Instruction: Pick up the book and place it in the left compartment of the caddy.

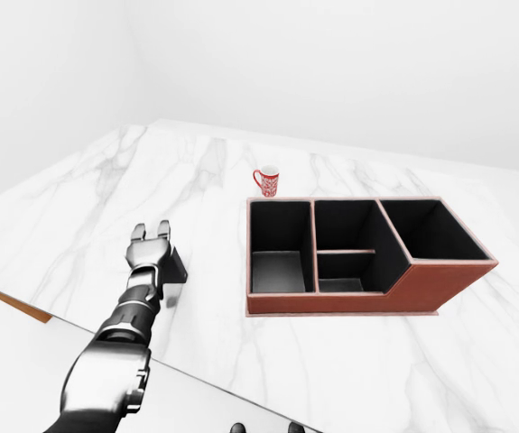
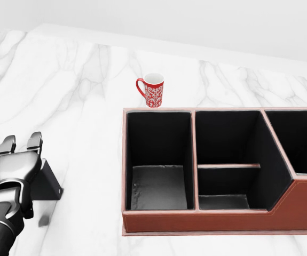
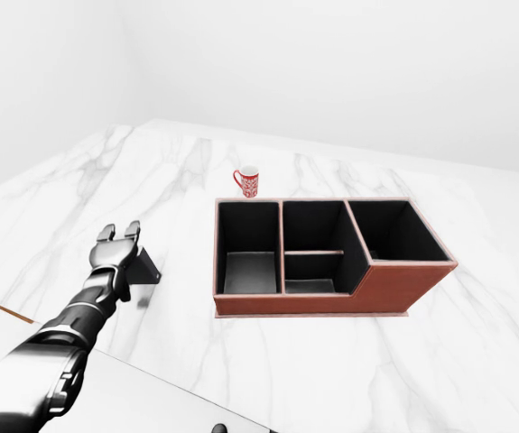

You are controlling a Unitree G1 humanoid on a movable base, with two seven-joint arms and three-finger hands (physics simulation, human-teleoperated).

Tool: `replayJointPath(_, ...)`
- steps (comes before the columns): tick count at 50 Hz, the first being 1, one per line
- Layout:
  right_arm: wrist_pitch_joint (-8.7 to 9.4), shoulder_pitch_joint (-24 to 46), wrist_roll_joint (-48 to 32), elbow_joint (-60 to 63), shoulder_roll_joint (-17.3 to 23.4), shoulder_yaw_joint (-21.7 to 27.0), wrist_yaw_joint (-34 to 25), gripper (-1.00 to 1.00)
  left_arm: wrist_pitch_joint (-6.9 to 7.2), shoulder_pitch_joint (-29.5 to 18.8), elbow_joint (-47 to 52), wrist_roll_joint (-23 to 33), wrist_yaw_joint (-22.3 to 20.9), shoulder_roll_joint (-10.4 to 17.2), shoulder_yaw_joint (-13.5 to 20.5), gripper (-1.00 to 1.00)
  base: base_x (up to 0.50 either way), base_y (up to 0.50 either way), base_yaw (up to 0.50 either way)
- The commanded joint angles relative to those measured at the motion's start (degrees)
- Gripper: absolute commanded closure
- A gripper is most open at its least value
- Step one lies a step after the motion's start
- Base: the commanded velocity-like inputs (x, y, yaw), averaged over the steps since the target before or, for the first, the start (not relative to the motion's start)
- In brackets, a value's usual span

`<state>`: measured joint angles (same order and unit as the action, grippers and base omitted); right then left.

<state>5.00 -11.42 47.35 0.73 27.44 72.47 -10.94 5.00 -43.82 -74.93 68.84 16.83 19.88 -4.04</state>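
Observation:
A dark book (image 2: 49, 184) stands upright on the white marble counter at the head view's lower left. My left hand (image 2: 21, 142) hovers over its left part with fingers stretched out and open, covering much of the book; whether it touches is unclear. The red-brown caddy (image 2: 158, 110) with black insides stands to the right. Its left compartment (image 2: 158, 186) holds nothing. My right hand does not show.
A red-and-white patterned mug (image 2: 154, 90) stands just above the caddy's top left corner. The caddy has a divided middle section (image 2: 228, 166) and a large right bin (image 3: 394, 233). The counter's near edge (image 1: 11, 304) runs diagonally at the lower left of the left-eye view.

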Motion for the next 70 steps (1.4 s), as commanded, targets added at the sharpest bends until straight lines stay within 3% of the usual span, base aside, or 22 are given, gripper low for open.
replayJointPath(1,0.00,-0.08,0.13,0.42,0.12,0.21,0.23,-1.00,0.00,-0.05,-1.75,-0.63,-0.73,-0.45,-0.11,-1.00,0.00,0.00,0.00)
replayJointPath(25,0.00,0.12,-0.31,-0.12,0.01,-0.29,-0.01,-1.00,0.00,1.91,-2.96,-1.02,-3.39,-0.54,0.14,-1.00,0.00,0.00,0.00)
replayJointPath(27,0.00,0.12,-0.32,-0.23,0.04,-0.28,-0.10,-1.00,0.00,1.94,-2.97,-1.08,-3.55,-0.46,0.22,-0.77,0.00,0.00,0.00)
replayJointPath(29,0.00,0.21,-0.44,-0.48,0.04,-0.42,-0.17,-1.00,0.00,2.11,-2.96,-0.90,-3.30,-0.39,0.12,0.95,0.00,0.00,0.00)
replayJointPath(46,0.00,0.03,-0.67,-0.34,-0.39,-0.40,-0.63,-1.00,0.00,4.51,-3.63,0.12,-4.14,-0.72,-0.51,1.00,0.00,0.00,0.00)
replayJointPath(57,0.00,-0.09,-0.77,-0.02,-0.46,-0.35,-0.54,-1.00,0.00,4.62,-3.55,1.27,-2.27,-0.24,-0.34,1.00,0.00,0.00,0.00)
replayJointPath(59,0.00,-0.09,-0.77,-0.08,-0.39,-0.30,-0.54,-1.00,0.00,4.67,-3.41,1.41,-0.64,-0.06,-0.34,1.00,0.00,0.00,0.00)
replayJointPath(61,0.00,0.16,-0.85,-0.43,-0.15,-0.47,-0.59,-1.00,0.00,4.84,-2.80,0.79,4.19,0.00,0.19,1.00,0.00,0.00,0.00)
replayJointPath(64,0.00,0.13,-0.96,-0.37,-0.33,-0.64,-0.66,-1.00,0.00,4.70,-2.50,-0.71,6.10,0.04,0.85,1.00,0.00,0.00,0.00)
replayJointPath(66,0.00,-0.12,-0.58,0.10,-0.27,-0.25,-0.70,-1.00,0.00,4.76,-1.54,-0.77,10.81,0.32,0.37,1.00,0.00,0.00,0.00)
replayJointPath(69,0.00,-0.11,-0.59,0.13,-0.29,-0.20,-0.72,-1.00,0.00,4.67,-1.66,-0.87,10.97,0.34,0.20,1.00,0.00,0.00,0.00)
replayJointPath(70,0.00,-0.11,-0.52,0.24,-0.37,-0.18,-0.91,-1.00,0.00,5.52,0.90,-0.05,13.17,0.78,-0.62,1.00,0.00,0.00,0.00)
